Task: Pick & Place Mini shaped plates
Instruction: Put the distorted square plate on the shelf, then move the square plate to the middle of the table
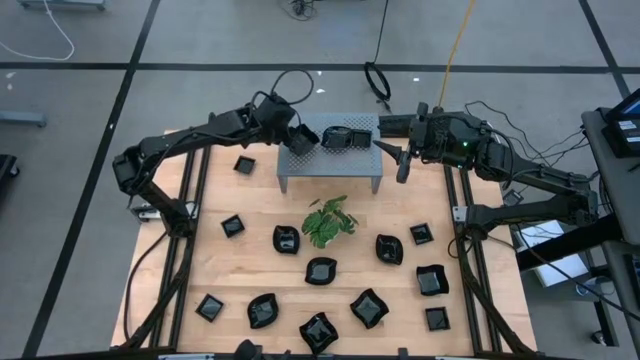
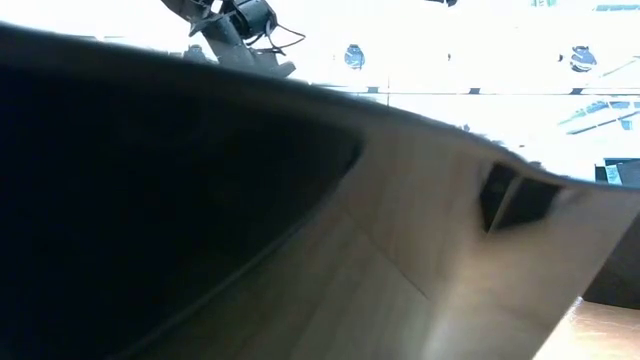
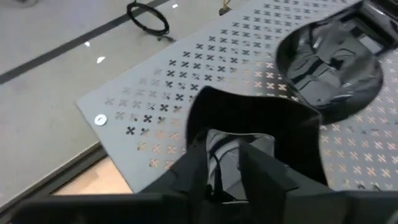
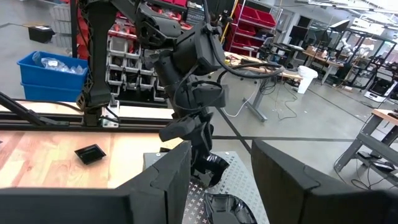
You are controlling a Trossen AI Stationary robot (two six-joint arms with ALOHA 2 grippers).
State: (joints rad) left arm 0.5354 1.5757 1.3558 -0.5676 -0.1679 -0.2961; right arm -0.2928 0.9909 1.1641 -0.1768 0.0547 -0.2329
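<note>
Left gripper of mine hangs over the left end of the grey perforated stand, and one black mini plate sits between its fingers against the stand's top; whether I grip it or have let go I cannot tell. Just beyond it a second plate lies on the stand. My right gripper waits at the stand's right end, fingers apart and empty. Other plates lie scattered on the table around a green plant.
</note>
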